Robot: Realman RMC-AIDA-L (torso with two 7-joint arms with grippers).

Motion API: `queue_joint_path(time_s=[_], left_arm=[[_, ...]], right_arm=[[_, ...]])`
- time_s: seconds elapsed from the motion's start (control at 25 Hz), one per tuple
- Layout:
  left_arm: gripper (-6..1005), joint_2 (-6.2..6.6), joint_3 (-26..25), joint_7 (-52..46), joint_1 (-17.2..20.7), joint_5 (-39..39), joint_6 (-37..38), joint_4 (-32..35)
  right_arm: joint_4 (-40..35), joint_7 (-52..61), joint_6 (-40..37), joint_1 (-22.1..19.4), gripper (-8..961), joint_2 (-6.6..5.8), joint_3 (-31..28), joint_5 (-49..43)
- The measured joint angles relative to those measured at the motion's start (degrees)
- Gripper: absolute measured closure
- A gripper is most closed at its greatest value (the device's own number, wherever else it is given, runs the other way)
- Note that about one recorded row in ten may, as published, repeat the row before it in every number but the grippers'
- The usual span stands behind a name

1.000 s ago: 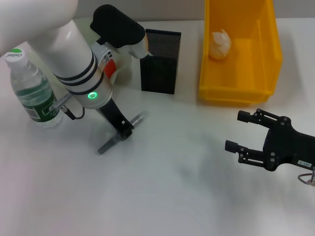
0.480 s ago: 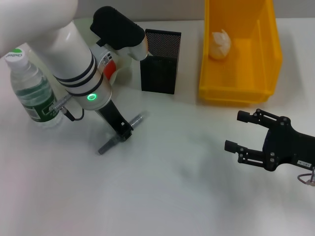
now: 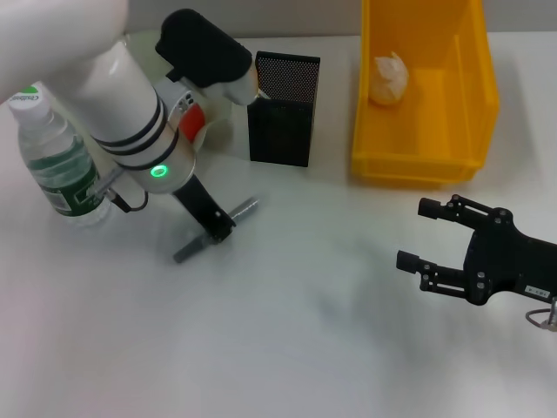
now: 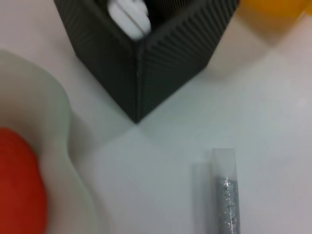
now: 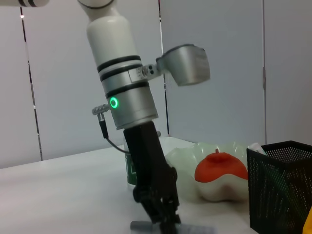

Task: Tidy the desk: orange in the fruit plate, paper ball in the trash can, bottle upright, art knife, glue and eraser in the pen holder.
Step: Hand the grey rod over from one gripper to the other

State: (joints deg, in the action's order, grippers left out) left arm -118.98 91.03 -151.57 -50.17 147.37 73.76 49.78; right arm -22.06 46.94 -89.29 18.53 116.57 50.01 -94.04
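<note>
Paper ball [image 3: 389,78] inside trash can [image 3: 487,104]; orange [image 5: 220,167] in fruit plate [image 5: 187,158].

Your desk [image 3: 287,331] is a plain white surface. On it you have the bottle [image 3: 54,161] standing upright at the left edge, with the fruit plate [image 3: 213,122] behind it and to its right. The pen holder [image 3: 283,109] stands just beside the plate. The trash can [image 3: 426,87] sits at the back right, apart from the holder. A grey stick-shaped item [image 3: 216,230] lies flat in front of the holder.
</note>
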Motion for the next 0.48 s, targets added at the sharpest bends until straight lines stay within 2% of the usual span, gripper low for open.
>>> queue_joint_path(time_s=[0.08,0.12,0.2,0.28,0.36,0.4,0.44,0.48], left_arm=[[843,0.18,-1.48,1.44,3.77,-0.86,0.66,6.77],[843,0.18,-1.48,1.44,3.77,-0.86,0.66,6.77],[842,0.26,-5.1,6.02,8.83,-5.78,1.74,14.08],[842,0.28,-6.28,7.65,10.02,-7.87,1.93,15.44],[843,0.33,-9.94,13.2,13.38,-14.39,2.48,18.08],[844,0.35,-12.73,18.98,16.17,-21.43,2.76,19.13],[844,0.35,-12.73,18.98,16.17,-21.43,2.76,19.13],[845,0.38,-13.79,21.85,17.29,-24.87,2.77,19.24]], right_arm=[[0.0,0.0,0.01,-0.05,158,0.01,0.0,0.01],[0.0,0.0,0.0,-0.06,158,0.02,0.0,0.01],[0.01,0.01,0.0,-0.1,158,0.03,0.0,0.06],[0.06,0.05,0.0,-0.14,158,0.04,0.0,0.17],[0.11,0.06,0.0,-0.15,158,0.05,0.0,0.21],[0.16,0.07,0.0,-0.16,158,0.06,0.0,0.26],[0.16,0.07,0.0,-0.16,158,0.06,0.0,0.26],[0.18,0.08,0.0,-0.17,158,0.06,0.0,0.28]])
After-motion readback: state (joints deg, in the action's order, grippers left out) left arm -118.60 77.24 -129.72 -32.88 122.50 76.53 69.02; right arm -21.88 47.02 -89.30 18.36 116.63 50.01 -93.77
